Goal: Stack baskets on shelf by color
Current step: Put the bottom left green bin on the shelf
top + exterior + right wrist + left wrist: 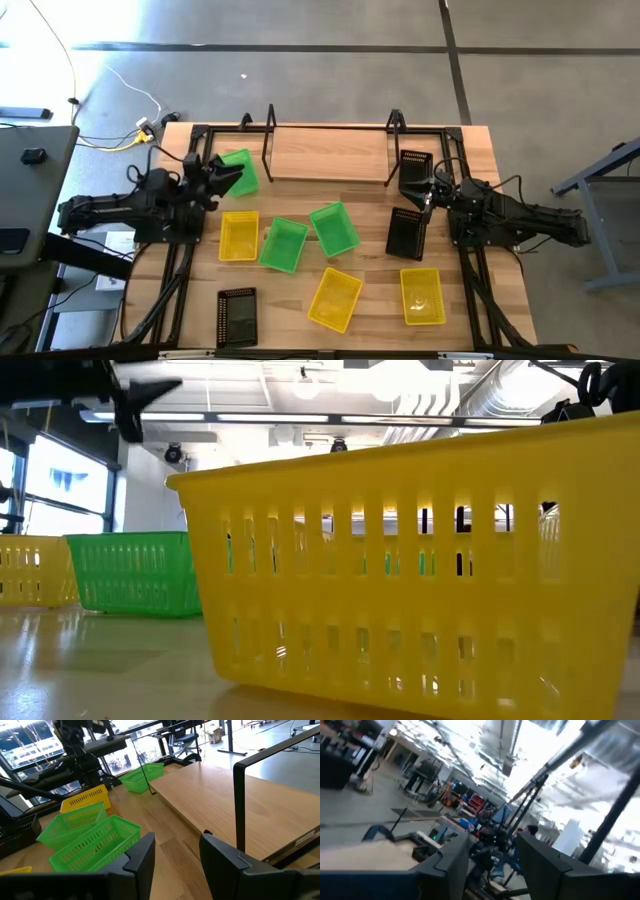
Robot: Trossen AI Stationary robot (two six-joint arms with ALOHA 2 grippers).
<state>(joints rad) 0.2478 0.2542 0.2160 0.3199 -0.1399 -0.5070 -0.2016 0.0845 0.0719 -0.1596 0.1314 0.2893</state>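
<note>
Filling the low view, yellow basket [420,570] hides shelf.

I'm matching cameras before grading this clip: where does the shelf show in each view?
High view: the shelf sits top centre.
Low view: not visible; a yellow basket fills the picture.
Left wrist view: cannot tell it from the tabletop.
Right wrist view: its plank fills the right half.
Shared landmark: the green basket at its left end, high and right wrist views.
</note>
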